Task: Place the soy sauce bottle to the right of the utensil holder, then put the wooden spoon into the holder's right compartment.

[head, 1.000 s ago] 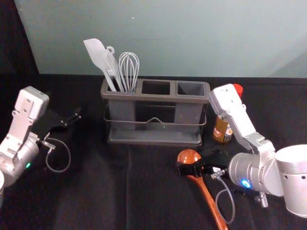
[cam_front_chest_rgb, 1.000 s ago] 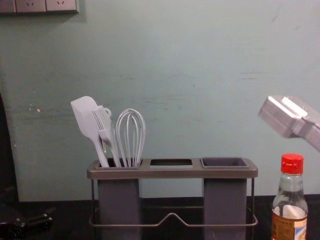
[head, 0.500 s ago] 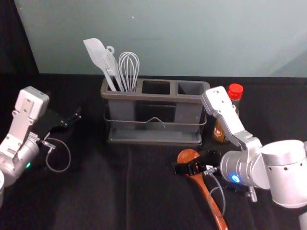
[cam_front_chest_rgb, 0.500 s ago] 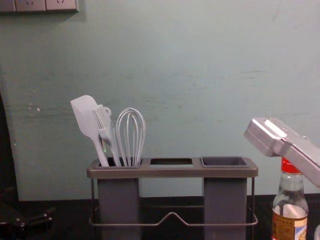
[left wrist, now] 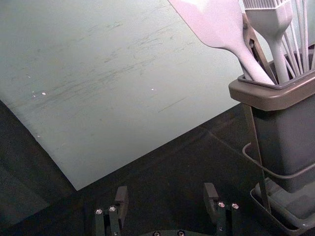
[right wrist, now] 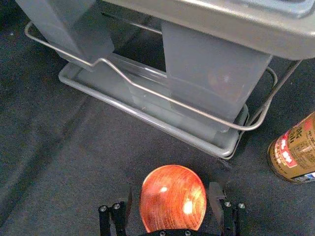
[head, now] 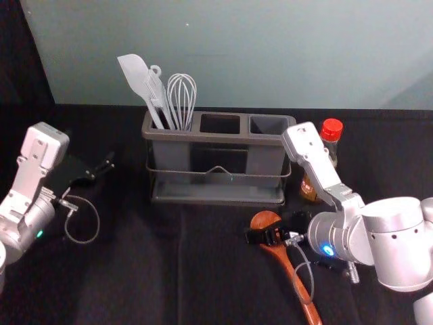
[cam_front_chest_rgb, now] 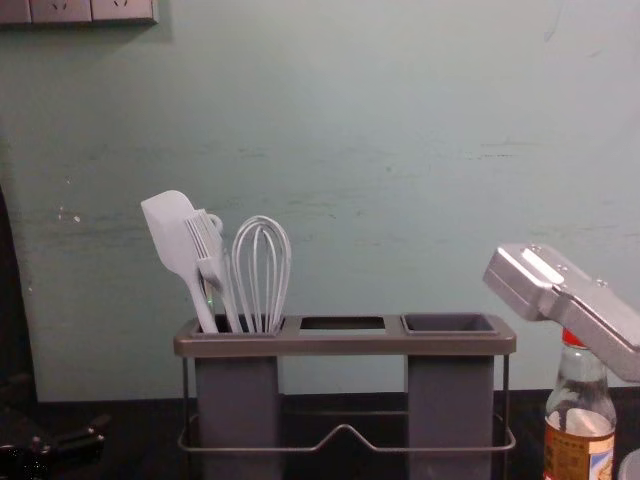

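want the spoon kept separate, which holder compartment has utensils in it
The left compartment: it alone has any, namely the spatula, brush and whisk.

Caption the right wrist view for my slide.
Open right gripper straddling wooden spoon's bowl, near utensil holder and soy sauce bottle.

No words, brand or numbers can be read for certain. A yellow-brown label (cam_front_chest_rgb: 565, 452) wraps the lower part of the soy sauce bottle (cam_front_chest_rgb: 578, 388), which stands toward the far edge of the table (head: 135, 271), just beside the right end of the utensil holder (head: 216, 200). In the right wrist view, the label carries dark characters and a red patch (right wrist: 285, 151) with white marks, too small to make out.
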Available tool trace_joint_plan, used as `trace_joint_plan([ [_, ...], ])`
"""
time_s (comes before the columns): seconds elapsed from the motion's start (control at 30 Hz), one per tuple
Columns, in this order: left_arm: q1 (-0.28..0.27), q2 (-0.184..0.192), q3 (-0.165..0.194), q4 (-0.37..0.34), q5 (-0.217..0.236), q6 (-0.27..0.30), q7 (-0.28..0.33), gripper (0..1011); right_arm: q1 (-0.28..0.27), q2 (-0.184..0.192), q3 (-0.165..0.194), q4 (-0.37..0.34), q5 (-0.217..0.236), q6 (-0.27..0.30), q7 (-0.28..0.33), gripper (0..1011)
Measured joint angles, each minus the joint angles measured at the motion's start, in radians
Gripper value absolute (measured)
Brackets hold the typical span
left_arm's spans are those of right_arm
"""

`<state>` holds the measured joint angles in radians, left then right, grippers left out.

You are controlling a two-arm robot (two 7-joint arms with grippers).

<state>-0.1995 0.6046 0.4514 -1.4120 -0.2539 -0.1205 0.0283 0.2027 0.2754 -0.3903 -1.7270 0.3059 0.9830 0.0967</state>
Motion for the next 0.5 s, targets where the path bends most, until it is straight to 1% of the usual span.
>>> trace_joint_plan([
  [0.5, 0.0, 0.0, 0.0, 0.0, 0.0, 0.0, 0.0, 1005, 0.001, -0.019, 0.004, 0.032, -0.03, -0.009, 0.021, 1002],
])
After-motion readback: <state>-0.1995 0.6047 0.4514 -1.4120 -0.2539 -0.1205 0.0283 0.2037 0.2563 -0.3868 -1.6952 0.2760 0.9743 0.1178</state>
